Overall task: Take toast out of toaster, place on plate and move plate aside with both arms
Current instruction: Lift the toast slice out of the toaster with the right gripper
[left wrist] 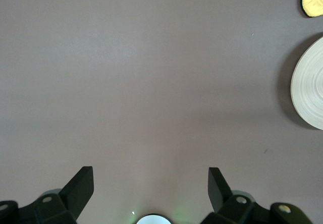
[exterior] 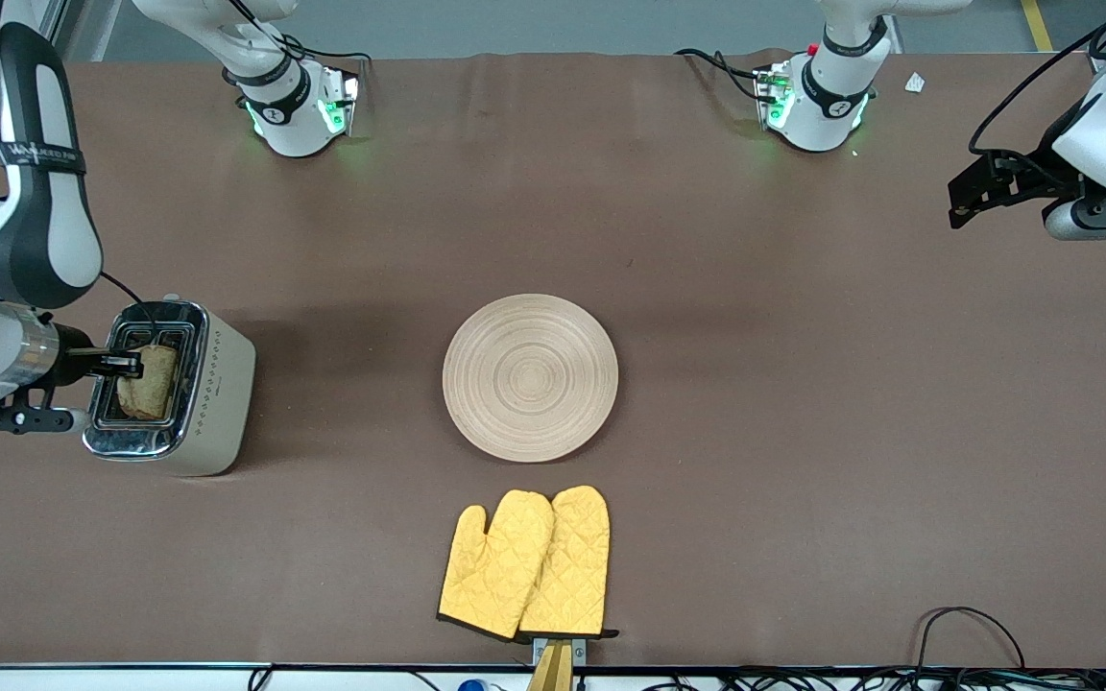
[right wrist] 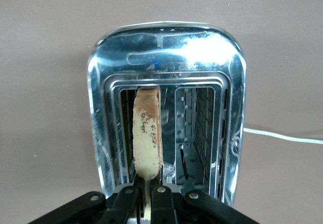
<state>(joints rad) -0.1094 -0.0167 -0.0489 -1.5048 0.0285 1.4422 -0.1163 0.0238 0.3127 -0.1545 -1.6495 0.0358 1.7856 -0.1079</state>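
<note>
Right wrist view, toast [right wrist: 147, 133] edge-on, gripper-pinched

You have a matt brown counter [exterior: 803, 403] that looks like smooth cloth or felt, and on it a plate [exterior: 530, 376] with a pale wood-like finish and fine ring grooves. The toaster [right wrist: 166, 47] has a mirror-bright chrome top and a matt cream body, and the toast [right wrist: 147, 133] looks dry and rough, speckled with a darker crust. Your oven mitts [exterior: 524, 566] are quilted yellow cloth with dark trim, and each arm's hand [left wrist: 151, 188] is matt black plastic on glossy white casing.
</note>
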